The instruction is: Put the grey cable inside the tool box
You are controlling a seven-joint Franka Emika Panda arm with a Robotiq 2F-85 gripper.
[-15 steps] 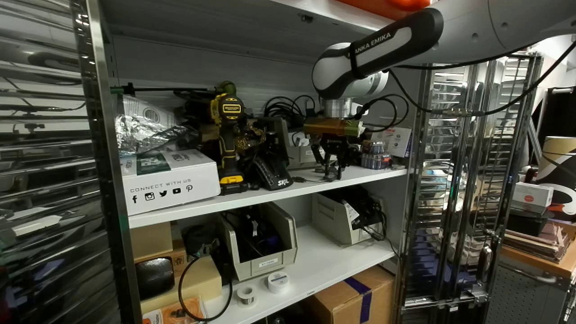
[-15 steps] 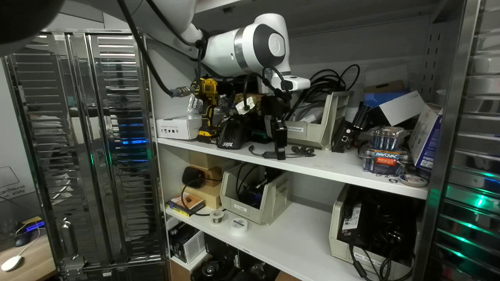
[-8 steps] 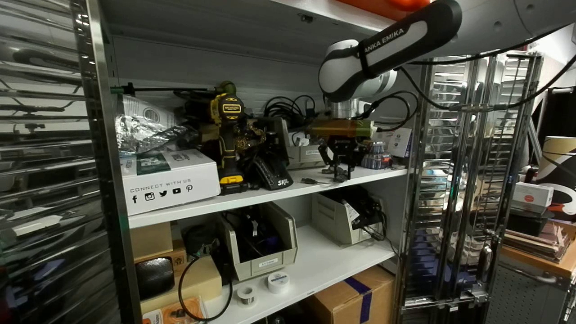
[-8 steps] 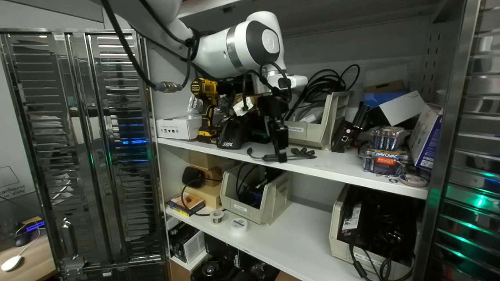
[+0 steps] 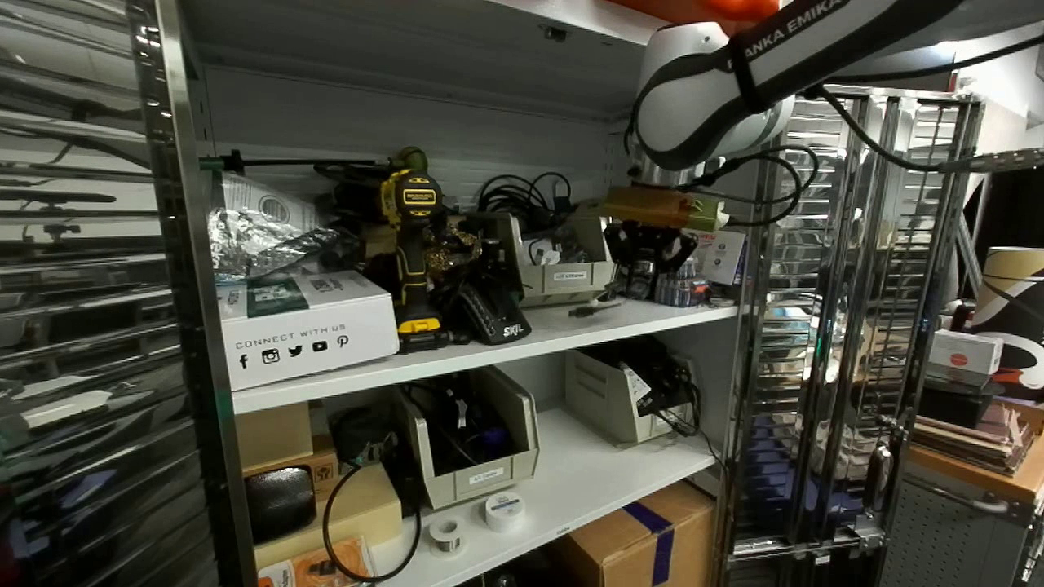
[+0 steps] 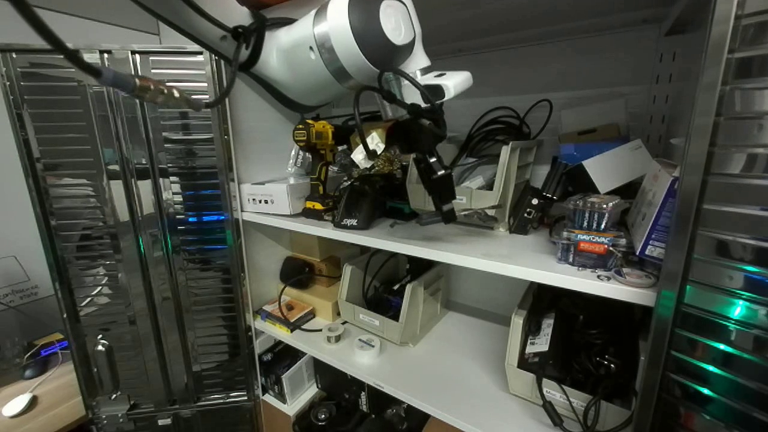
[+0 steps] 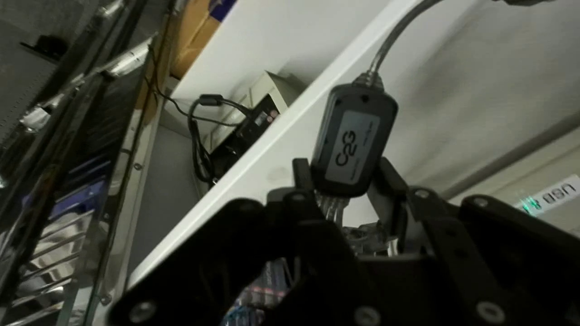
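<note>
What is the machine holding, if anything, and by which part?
The gripper holds the grey cable by its C2G box, pinching the sides near the end with several wires.

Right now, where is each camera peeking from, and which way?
An exterior view: in front of the shelves, nearer the batteries, facing slantwise toward the yellow drill; arm and gripper show.
An exterior view: nearer the white box, facing slantwise toward the batteries; arm and gripper show.
Wrist view: at the arm's end, facing the grey cable; the gripper's black fingers show.
Both exterior views share the yellow drill and white box.
</note>
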